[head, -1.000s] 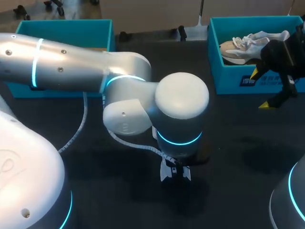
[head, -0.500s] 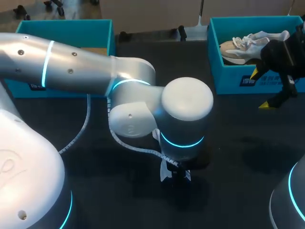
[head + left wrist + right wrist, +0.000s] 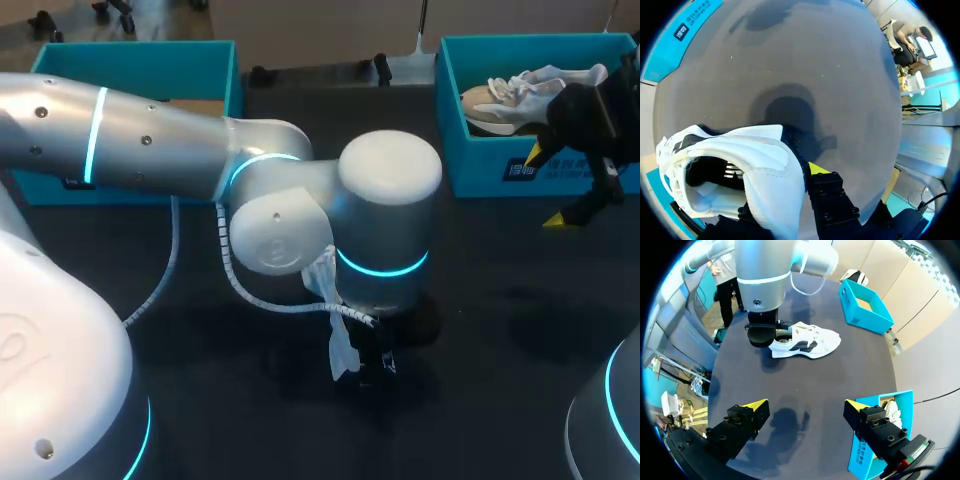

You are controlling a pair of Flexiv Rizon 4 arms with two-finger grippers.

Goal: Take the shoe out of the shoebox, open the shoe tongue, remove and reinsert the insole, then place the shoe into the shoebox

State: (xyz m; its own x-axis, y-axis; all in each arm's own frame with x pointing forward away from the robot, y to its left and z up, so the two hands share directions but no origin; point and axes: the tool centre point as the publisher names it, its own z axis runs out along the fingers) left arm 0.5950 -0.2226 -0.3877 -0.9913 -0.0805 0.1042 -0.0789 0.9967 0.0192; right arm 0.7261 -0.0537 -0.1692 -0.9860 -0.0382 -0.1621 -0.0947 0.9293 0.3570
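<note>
- Two shoes are counted: one shoe lies on the table, and a second shoe is seen inside the right box.
- Two teal boxes are counted: the left box and the right box.
- Two arms are counted: the left arm and the right arm.
- One table is counted.

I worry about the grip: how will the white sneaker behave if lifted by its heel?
The white sneaker probably feels light: thin-looking upper, foam-like sole. Gripped only at the heel collar by the left pincer, its toe will likely droop or swing. The padded collar looks soft, so it may deform and slip.
</note>
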